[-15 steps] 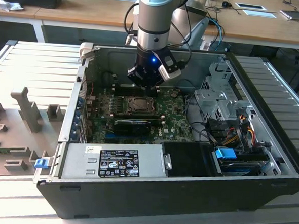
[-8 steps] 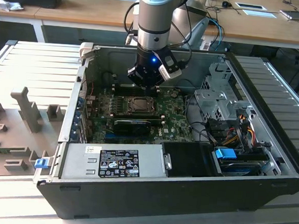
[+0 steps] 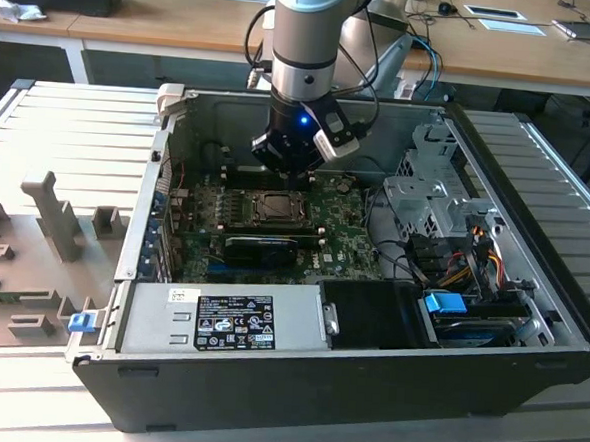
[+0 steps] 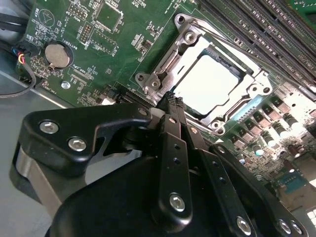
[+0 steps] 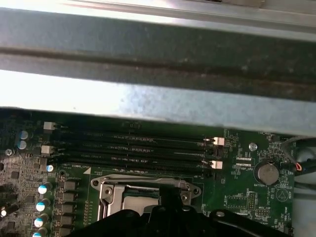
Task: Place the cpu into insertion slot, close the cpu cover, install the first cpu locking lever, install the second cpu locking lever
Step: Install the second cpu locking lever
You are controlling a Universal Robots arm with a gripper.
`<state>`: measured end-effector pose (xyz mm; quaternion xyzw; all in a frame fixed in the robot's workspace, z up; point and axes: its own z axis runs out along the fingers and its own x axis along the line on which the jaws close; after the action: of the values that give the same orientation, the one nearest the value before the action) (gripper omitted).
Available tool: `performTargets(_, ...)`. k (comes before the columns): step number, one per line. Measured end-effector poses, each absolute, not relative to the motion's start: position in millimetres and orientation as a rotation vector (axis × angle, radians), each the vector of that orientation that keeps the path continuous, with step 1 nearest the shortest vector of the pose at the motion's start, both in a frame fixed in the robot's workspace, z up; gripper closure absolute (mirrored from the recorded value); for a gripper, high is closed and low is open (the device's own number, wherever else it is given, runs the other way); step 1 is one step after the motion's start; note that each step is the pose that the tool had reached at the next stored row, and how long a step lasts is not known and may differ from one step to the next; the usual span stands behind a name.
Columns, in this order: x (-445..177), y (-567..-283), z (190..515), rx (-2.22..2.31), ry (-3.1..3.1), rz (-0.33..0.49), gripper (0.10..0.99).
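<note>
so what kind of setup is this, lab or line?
Looks like a lab or workshop bench: an open PC case on a slatted metal table, wooden desks behind, and the gripper at the motherboard's cpu cover.

The circuit board point(image 4: 118, 29) is green, dotted with small silver parts. The chip point(image 4: 210, 81) has a pale silver-grey top, framed by a shiny silvery metal cover point(image 4: 185, 37). The gripper point(image 4: 173, 101) is matte black with silver screws. The memory slots point(image 5: 133, 148) are black with white end clips. A blue light point(image 3: 303, 120) glows on the grey-and-black arm point(image 3: 308, 41)
</note>
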<state>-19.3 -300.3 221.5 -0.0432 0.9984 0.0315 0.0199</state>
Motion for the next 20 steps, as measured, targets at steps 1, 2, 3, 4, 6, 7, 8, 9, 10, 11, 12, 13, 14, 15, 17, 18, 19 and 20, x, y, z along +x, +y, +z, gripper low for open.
performTargets(1, -19.3, -300.6, 221.5, -0.134, 3.097, 0.098, 0.98)
performTargets(2, -19.3, -300.7, 221.9, -0.134, 3.098, 0.097, 0.98)
performTargets(3, -19.3, -300.8, 222.6, -0.134, 3.098, 0.098, 0.98)
performTargets(4, -19.3, -300.8, 224.6, -0.134, 3.098, 0.098, 0.98)
performTargets(6, -19.3, -300.9, 226.7, -0.134, 3.097, 0.098, 0.98)
performTargets(7, -19.2, -301.1, 226.7, -0.134, 3.097, 0.098, 0.98)
performTargets(8, -19.2, -301.8, 226.9, -0.134, 3.097, 0.098, 0.98)
performTargets(9, -19.3, -302.6, 226.8, -0.134, 3.097, 0.098, 0.98)
performTargets(10, -19.3, -303.7, 226.8, -0.134, 3.097, 0.098, 0.98)
performTargets(11, -19.3, -304.4, 226.8, -0.134, 3.097, 0.098, 0.98)
performTargets(12, -19.3, -304.9, 226.8, -0.134, 3.097, 0.098, 0.98)
performTargets(13, -19.3, -305.7, 226.8, -0.134, 3.097, 0.098, 0.98)
performTargets(14, -19.3, -306.4, 226.8, -0.134, 3.097, 0.098, 0.98)
performTargets(15, -19.3, -307.6, 226.8, -0.134, 3.097, 0.098, 0.98)
performTargets(17, -19.3, -309.7, 226.8, -0.134, 3.097, 0.098, 0.98)
performTargets(18, -19.3, -310.4, 226.8, -0.134, 3.097, 0.098, 0.98)
performTargets(19, -19.3, -310.8, 226.8, -0.134, 3.097, 0.098, 0.98)
performTargets(20, -19.3, -310.9, 226.8, -0.134, 3.097, 0.098, 0.98)
